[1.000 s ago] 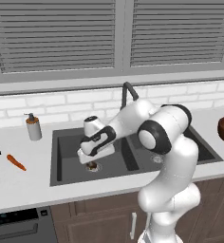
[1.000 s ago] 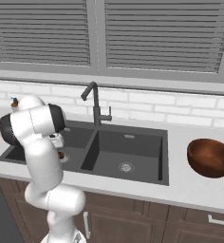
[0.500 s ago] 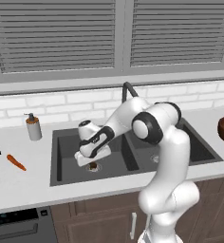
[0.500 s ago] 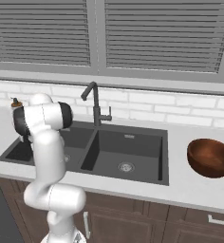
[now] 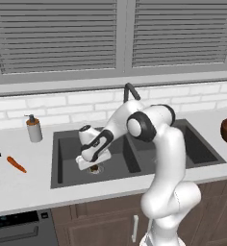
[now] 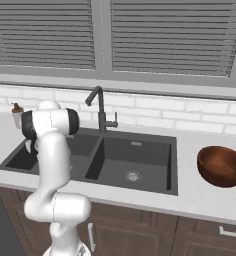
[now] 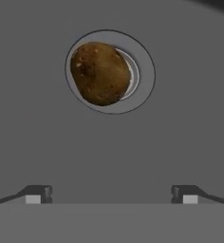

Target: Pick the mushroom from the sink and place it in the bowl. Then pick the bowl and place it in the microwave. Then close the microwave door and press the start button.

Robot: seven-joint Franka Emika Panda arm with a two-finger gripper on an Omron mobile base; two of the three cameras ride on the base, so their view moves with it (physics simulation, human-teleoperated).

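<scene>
gripper (image 7: 111, 193) hangs low in the left basin of the sink (image 5: 62, 163) with its jaws spread wide and nothing between them, just above the mushroom (image 7: 100, 73). that brown lump lies on the round metal drain (image 7: 141, 71) of the basin floor, clear of the fingertips (image 7: 38, 193). off to the right on the counter (image 6: 200, 192), the bowl (image 6: 221, 165) sits well apart from the sink.

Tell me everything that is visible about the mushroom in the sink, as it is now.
The mushroom is a small brown rounded lump with fine paler speckles and a matte, slightly rough look. No stem or underside shows. It lies on the round metal drain at the bottom of the left basin of the dark grey sink, covering most of it. The open gripper hangs over it, and the fingers do not touch it. Nothing else is against it.
</scene>
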